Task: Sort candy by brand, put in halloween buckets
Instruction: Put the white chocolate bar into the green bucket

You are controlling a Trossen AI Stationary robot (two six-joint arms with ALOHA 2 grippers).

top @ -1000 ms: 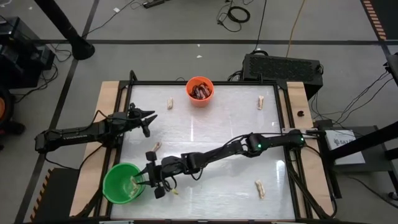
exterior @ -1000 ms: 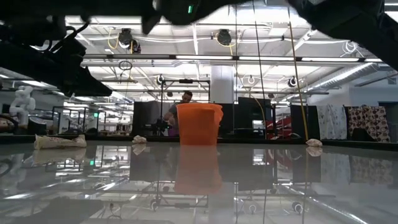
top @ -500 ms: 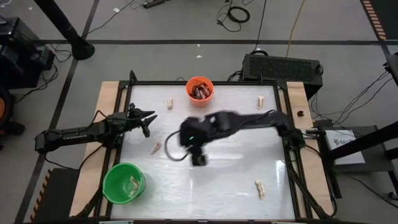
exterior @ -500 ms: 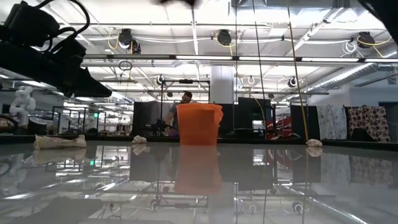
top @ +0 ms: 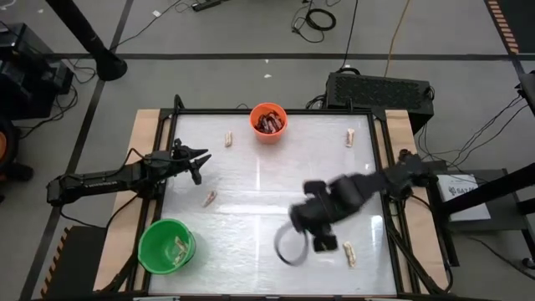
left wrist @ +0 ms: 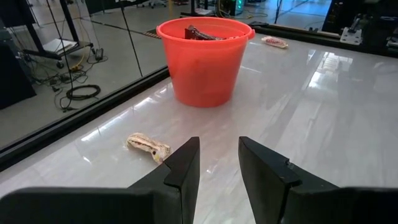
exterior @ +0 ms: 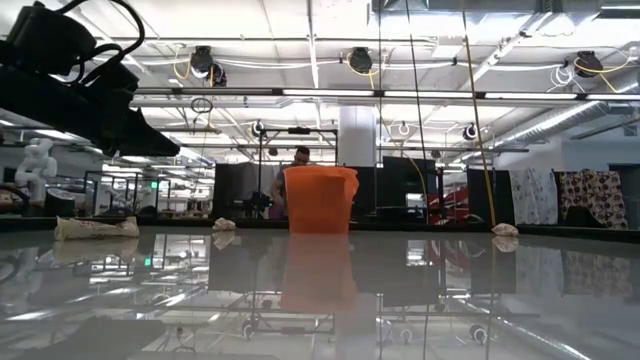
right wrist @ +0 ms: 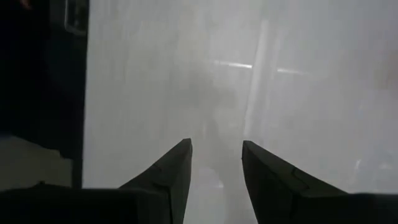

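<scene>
The orange bucket [top: 268, 122] stands at the table's far edge with dark brown-red candy inside; it also shows in the left wrist view [left wrist: 208, 59] and the low view [exterior: 320, 200]. The green bucket [top: 166, 246] sits at the near left corner with pale candy in it. Pale candy pieces lie loose on the table: one [top: 228, 138] left of the orange bucket, one [top: 350, 137] far right, one [top: 210, 198] left of centre, one [top: 349, 253] near right. My left gripper [top: 196, 159] hovers open at the left side. My right gripper [top: 320, 238], blurred, is open above the near right area, beside the near-right piece.
A black frame borders the white tabletop [top: 276, 184]. A black box [top: 380, 88] sits beyond the far right corner. In the left wrist view a pale piece [left wrist: 148, 146] lies just ahead of my left fingers. A person [exterior: 300, 160] stands far behind the table.
My right arm has swung fast from over the green bucket at the near left, across the middle of the table, to the near right area beside a pale candy piece. The left arm has kept still.
</scene>
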